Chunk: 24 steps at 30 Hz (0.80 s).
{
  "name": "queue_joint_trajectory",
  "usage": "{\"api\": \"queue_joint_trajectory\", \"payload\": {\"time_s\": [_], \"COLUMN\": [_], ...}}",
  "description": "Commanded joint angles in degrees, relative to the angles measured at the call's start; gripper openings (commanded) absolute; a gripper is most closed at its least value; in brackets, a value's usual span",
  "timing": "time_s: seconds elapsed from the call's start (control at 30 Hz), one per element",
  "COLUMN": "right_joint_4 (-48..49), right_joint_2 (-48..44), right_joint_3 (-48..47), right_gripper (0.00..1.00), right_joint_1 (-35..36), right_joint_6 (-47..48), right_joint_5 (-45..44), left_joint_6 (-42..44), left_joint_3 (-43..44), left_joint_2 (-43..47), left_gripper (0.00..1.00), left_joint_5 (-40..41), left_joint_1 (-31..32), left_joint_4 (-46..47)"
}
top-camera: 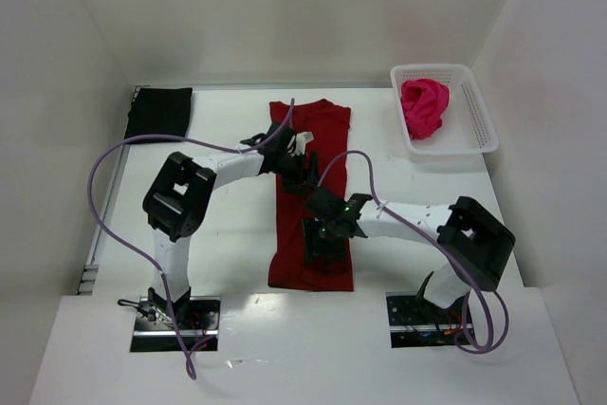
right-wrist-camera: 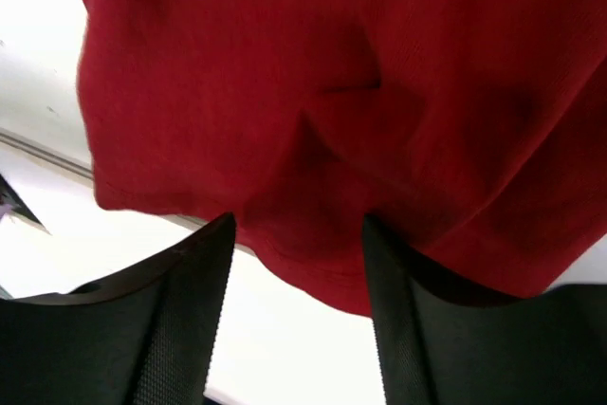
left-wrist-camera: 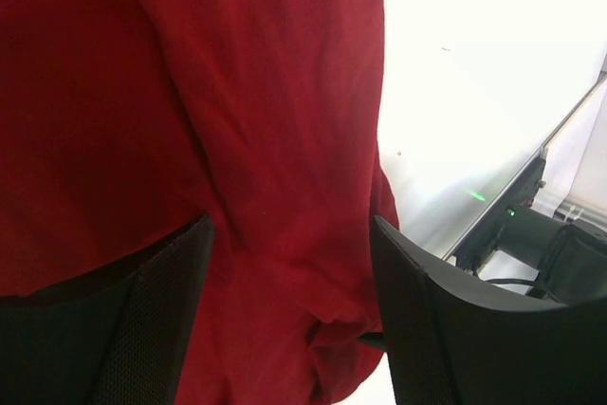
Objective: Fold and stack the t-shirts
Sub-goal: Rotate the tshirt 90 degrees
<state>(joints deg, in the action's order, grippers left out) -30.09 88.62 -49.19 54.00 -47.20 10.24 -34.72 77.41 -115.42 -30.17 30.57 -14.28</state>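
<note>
The dark crimson t-shirt (top-camera: 311,196) lies on the table as a long narrow strip, running from the far middle towards the near edge. My left gripper (top-camera: 298,164) is low over its upper half, jaws open, with red cloth (left-wrist-camera: 237,92) bunched between the fingers (left-wrist-camera: 161,310). My right gripper (top-camera: 324,240) is over the lower half, jaws open astride the shirt's hem (right-wrist-camera: 332,45). The black t-shirt (top-camera: 159,111) lies folded at the far left. The magenta-pink t-shirt (top-camera: 423,107) is crumpled in the basket.
The white lattice basket (top-camera: 479,116) stands at the far right. White walls close in the table on three sides. A purple cable (top-camera: 123,154) loops out from the left arm. The right gripper shows in the left wrist view (left-wrist-camera: 541,234).
</note>
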Motion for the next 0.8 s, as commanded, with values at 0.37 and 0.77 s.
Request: {"api": "queue_joint_trajectory", "payload": {"time_s": [0.37, 0.77], "right_joint_4": [-2.6, -4.4], "right_joint_2": [7.3, 3.8], "right_joint_3": [-8.6, -7.6], "right_gripper": [0.49, 0.01], "right_joint_1": [3.3, 5.5], "right_joint_6": [-0.9, -3.2], "right_joint_5": [-4.3, -1.2], "left_joint_6": [1.5, 2.0], "left_joint_3": [2.5, 3.8], "left_joint_2": [-1.9, -4.7], "left_gripper": [0.73, 0.71], "left_joint_5": [0.6, 1.2], "left_joint_1": [0.3, 0.3], "left_joint_4": [0.3, 0.8]}}
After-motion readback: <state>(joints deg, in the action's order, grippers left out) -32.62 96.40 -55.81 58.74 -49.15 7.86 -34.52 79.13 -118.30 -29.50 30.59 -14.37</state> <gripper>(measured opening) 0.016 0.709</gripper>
